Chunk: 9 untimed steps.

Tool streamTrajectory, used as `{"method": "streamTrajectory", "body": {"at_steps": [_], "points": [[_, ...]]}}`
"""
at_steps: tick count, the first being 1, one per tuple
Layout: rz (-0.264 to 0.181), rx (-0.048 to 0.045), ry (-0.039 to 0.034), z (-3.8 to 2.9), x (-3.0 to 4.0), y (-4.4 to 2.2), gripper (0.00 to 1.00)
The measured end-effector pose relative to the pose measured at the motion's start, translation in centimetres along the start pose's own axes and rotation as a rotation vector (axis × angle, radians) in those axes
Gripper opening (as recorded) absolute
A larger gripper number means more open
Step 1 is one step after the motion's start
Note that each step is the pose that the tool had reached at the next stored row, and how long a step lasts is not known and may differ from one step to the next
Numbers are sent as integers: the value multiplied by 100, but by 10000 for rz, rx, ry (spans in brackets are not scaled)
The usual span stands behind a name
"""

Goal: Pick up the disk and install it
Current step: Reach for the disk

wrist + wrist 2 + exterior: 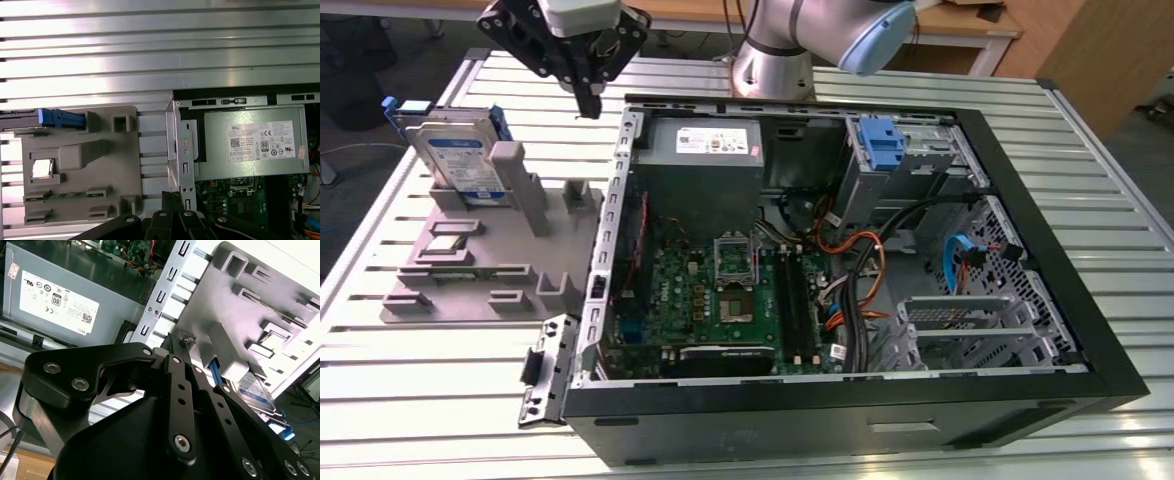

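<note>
black 2-finger gripper (591,104): jaws closed, empty, above the case wall nearest the fixture | flat silver hard drive in blue plastic carrier frame (459,158): upright in grey plastic fixture (480,270), at slatted aluminium desk (440,400) corner, exterior view's far left | open black PC case (1014,400): beside fixture

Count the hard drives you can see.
1. The disk stands on edge in the grey holder, at the exterior view's left of the computer case. More may be hidden in its drive cages.
</note>
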<state>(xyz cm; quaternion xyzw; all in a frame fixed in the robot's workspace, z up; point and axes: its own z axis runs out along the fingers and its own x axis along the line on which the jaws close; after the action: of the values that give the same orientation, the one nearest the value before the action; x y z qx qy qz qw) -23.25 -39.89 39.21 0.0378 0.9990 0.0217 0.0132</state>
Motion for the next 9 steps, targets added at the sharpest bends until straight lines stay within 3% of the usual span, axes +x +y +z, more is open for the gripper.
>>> {"method": "streamTrajectory", "body": {"at_steps": [9], "points": [[0,1,0,-1,42,-3,10]]}}
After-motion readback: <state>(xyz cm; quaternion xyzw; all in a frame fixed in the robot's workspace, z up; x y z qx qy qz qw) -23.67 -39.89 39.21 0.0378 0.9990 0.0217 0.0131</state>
